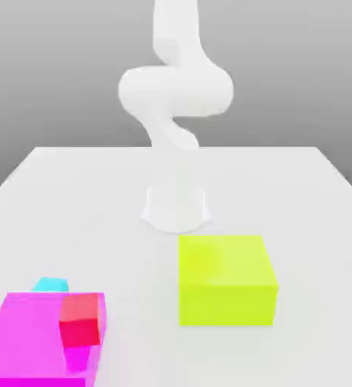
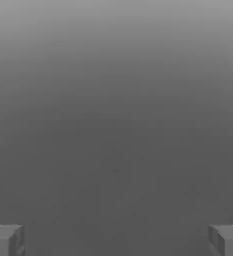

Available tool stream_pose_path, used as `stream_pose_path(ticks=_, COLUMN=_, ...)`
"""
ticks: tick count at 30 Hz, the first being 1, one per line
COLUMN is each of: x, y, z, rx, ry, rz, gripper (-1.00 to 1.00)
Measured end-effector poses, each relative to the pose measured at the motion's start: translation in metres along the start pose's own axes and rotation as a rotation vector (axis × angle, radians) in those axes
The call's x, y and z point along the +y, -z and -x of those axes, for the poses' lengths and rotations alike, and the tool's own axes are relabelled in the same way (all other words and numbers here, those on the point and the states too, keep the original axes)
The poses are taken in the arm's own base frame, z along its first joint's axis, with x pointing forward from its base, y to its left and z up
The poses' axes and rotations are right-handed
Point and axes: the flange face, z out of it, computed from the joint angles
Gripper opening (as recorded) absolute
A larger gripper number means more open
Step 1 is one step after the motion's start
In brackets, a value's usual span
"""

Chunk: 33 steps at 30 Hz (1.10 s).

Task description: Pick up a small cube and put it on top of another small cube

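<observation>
The gripper [image 2: 116, 240] stands wide open, its two grey fingertips [image 2: 6, 240] far apart with nothing between them. In the exterior view one white arm [image 1: 175, 91] rises from its base on the white table [image 1: 285, 196]. One yellow-green block [image 1: 226, 281] sits near the base. At the exterior view's left lies one big magenta block [image 1: 28, 336], one small red cube [image 1: 81, 319] touching it. One small cyan cube [image 1: 50, 284] peeks out just behind the magenta block.
</observation>
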Motion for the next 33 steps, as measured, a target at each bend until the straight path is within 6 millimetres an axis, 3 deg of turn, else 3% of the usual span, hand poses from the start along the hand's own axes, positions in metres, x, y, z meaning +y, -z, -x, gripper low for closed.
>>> stream_pose_path(ticks=4, x=0.052, y=-0.094, z=-0.016, rx=-0.141, ry=-0.034, rz=0.048, gripper=0.0)
stream_pose_path(ticks=8, x=0.111, y=-0.176, z=-0.013, rx=-0.249, ry=-0.07, rz=0.113, gripper=0.0)
stream_pose_path(ticks=12, x=0.179, y=-0.241, z=0.003, rx=-0.33, ry=-0.104, rz=0.197, gripper=0.0)
stream_pose_path(ticks=15, x=0.234, y=-0.276, z=0.02, rx=-0.373, ry=-0.125, rz=0.273, gripper=0.0)
stream_pose_path(ticks=19, x=0.316, y=-0.3, z=0.042, rx=-0.4, ry=-0.161, rz=0.397, gripper=0.0)
stream_pose_path(ticks=24, x=0.399, y=-0.303, z=0.071, rx=-0.411, ry=-0.159, rz=0.563, gripper=0.0)
stream_pose_path(ticks=33, x=0.432, y=-0.336, z=0.09, rx=-0.404, ry=-0.143, rz=0.592, gripper=0.0)
